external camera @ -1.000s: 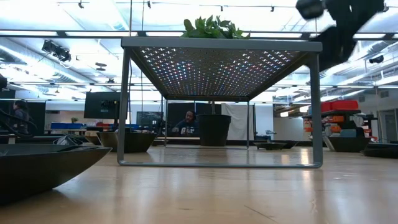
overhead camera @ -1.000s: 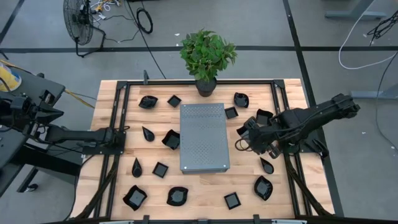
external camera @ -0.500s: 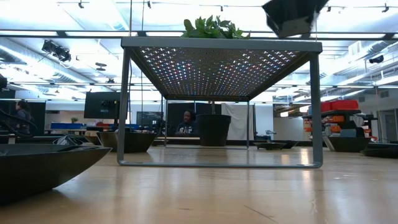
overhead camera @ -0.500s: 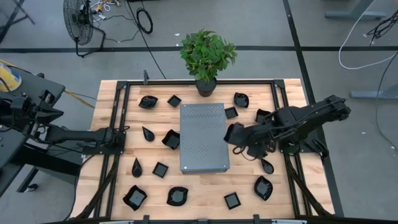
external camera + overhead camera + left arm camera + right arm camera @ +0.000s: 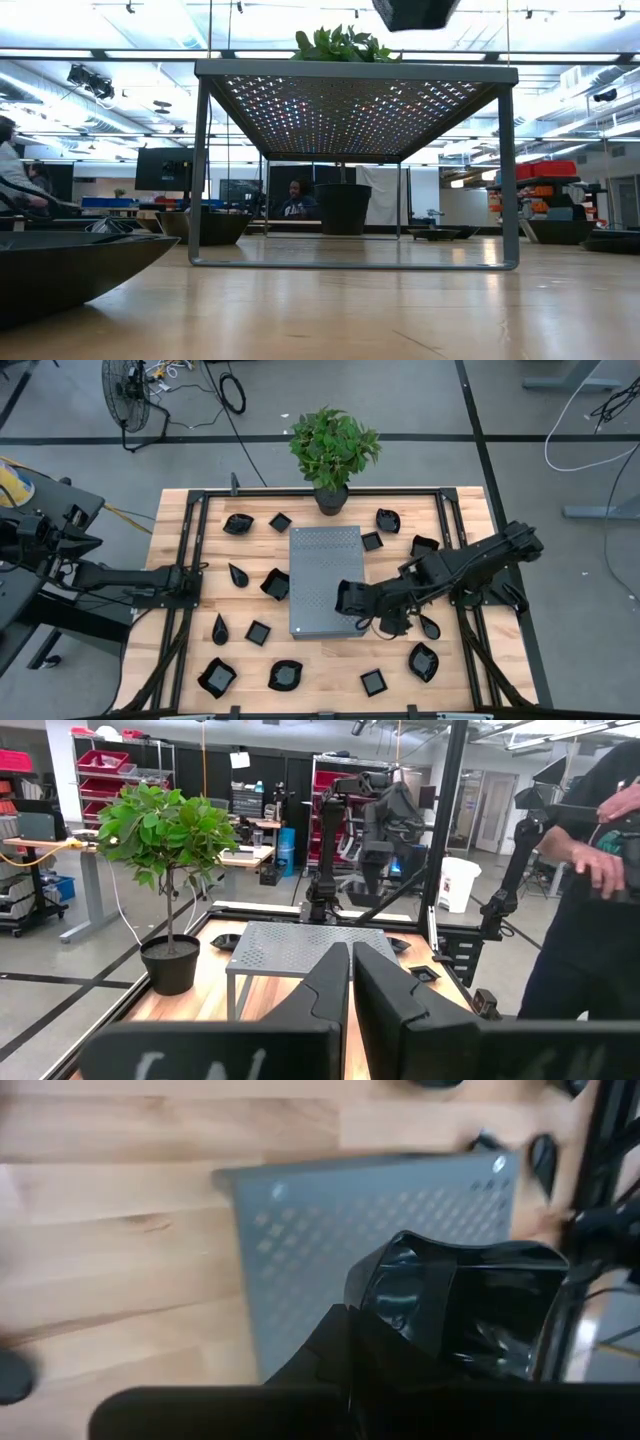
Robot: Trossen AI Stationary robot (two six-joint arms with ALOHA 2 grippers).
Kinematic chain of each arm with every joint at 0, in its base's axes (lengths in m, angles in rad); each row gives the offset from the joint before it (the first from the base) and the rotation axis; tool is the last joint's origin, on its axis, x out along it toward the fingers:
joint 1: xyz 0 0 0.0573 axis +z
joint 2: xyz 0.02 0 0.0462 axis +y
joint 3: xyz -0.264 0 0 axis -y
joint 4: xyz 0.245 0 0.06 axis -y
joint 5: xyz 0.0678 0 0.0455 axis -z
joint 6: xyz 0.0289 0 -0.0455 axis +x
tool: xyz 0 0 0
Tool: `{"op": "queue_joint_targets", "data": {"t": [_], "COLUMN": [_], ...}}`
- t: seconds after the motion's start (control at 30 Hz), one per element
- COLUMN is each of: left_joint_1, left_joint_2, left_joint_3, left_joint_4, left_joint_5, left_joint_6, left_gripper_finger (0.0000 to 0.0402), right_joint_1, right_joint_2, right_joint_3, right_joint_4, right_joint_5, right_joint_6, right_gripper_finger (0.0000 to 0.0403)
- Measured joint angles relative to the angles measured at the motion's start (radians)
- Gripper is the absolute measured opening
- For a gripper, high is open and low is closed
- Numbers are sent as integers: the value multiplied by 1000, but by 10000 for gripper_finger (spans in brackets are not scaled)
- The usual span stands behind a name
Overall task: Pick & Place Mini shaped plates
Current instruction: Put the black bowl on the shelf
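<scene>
I've got the right pincer (image 5: pixel 352 600) clamped on a glossy black square-ish dish (image 5: pixel 455 1305), hanging over the near right corner of the grey perforated metal slab (image 5: pixel 322 565), clear of its surface as the level camera shows it. Through the right wrist camera the dish's shiny, curved walls catch the light above the slab's dotted sheet. From bench height the slab reads as a low table on thin metal legs (image 5: pixel 199 170), with the dish (image 5: pixel 415 12) up at the top edge. The left pincer (image 5: pixel 348 982) is parked at the left edge of the wooden bench (image 5: pixel 320 670), fingers pressed together and empty. Scattered black dishes ring the slab: teardrops (image 5: pixel 219 629), small squares (image 5: pixel 258 632), wavy-rimmed rounds (image 5: pixel 285 676). A leafy potted plant (image 5: pixel 333 448) stands at the far edge.
</scene>
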Motion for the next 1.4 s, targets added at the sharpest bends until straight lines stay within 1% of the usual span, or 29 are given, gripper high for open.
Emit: {"op": "queue_joint_targets", "data": {"t": [0.2, 0.4, 0.67, 0.9, 1.07, 1.23, 1.4], "left_joint_1": [0, 0, 0, 0, 0, 0, 0], "left_joint_2": [0, 0, 0, 0, 0, 0, 0], "left_joint_3": [0, 0, 0, 0, 0, 0, 0], "left_joint_4": [0, 0, 0, 0, 0, 0, 0], "left_joint_5": [0, 0, 0, 0, 0, 0, 0], "left_joint_6": [-1, 0, 0, -1, -1, 0, 0], "left_gripper_finger": [23, 23, 23, 23, 23, 23, 23], "right_joint_1": [0, 0, -4, -33, -64, -81, -83], "right_joint_2": [60, 106, 164, 197, 224, 249, 249], "right_joint_3": [46, 47, 47, 47, 47, 47, 18], "right_joint_4": [63, 132, 207, 302, 314, 323, 356], "right_joint_5": [0, 0, 0, -3, -30, -36, -38], "right_joint_6": [-52, -95, -195, -204, -205, -206, -262], "right_gripper_finger": [3, 3, 3, 3, 3, 3, 3]}}
